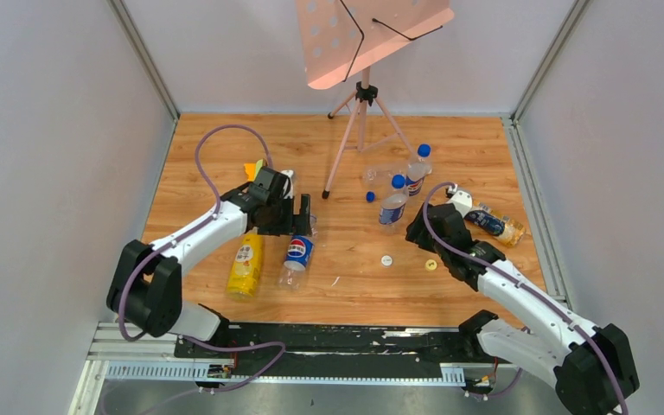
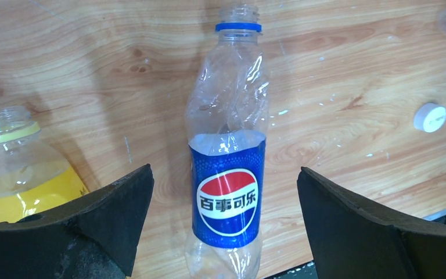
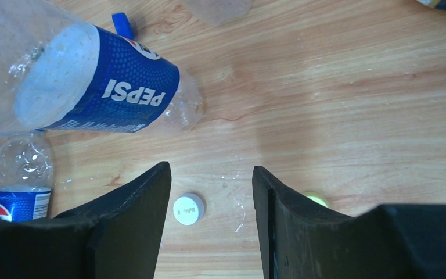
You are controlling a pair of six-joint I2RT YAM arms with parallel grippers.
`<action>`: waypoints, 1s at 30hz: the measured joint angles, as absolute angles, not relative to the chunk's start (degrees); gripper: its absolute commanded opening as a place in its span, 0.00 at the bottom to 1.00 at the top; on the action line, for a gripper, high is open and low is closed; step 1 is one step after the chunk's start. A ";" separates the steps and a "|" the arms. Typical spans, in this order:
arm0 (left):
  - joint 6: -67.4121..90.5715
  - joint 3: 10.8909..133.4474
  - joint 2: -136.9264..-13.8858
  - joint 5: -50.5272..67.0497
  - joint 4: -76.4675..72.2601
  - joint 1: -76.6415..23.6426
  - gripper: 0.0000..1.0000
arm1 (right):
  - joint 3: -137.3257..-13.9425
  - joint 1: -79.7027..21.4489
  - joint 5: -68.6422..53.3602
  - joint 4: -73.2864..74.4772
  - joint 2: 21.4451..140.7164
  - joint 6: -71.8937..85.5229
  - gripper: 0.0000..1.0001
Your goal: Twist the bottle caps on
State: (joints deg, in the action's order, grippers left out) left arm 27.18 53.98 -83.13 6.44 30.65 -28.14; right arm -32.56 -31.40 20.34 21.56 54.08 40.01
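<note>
A clear uncapped bottle with a blue label point(image 1: 296, 255) lies on the table, its open neck away from the near edge. My left gripper point(image 1: 304, 221) hovers over it, open and empty. In the left wrist view the bottle point(image 2: 227, 145) lies between the open jaws of the left gripper point(image 2: 223, 177). A yellow bottle point(image 1: 245, 264) lies uncapped to its left, and also shows in the left wrist view point(image 2: 17, 174). My right gripper point(image 1: 413, 232) is open above the white cap point(image 3: 188, 209). The yellow cap point(image 3: 315, 199) peeks out behind a finger. White cap point(image 1: 386, 259), yellow cap point(image 1: 430, 265) and blue cap point(image 1: 370, 196) lie loose.
Two capped blue-label bottles point(image 1: 394, 203) point(image 1: 418, 170) stand mid-table. An amber bottle point(image 1: 493, 223) lies at the right. A pink music stand point(image 1: 363, 104) stands on its tripod at the back. Grey walls enclose the table.
</note>
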 measured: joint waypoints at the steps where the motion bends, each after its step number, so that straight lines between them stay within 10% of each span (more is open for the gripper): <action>1: 27.18 53.98 -82.24 6.33 30.81 -28.14 1.00 | -32.49 -31.05 19.59 21.02 54.28 39.88 0.55; 30: 38.00 52.12 -89.45 12.71 -7.81 -34.48 0.74 | -30.87 -26.13 15.18 19.03 52.38 39.13 0.68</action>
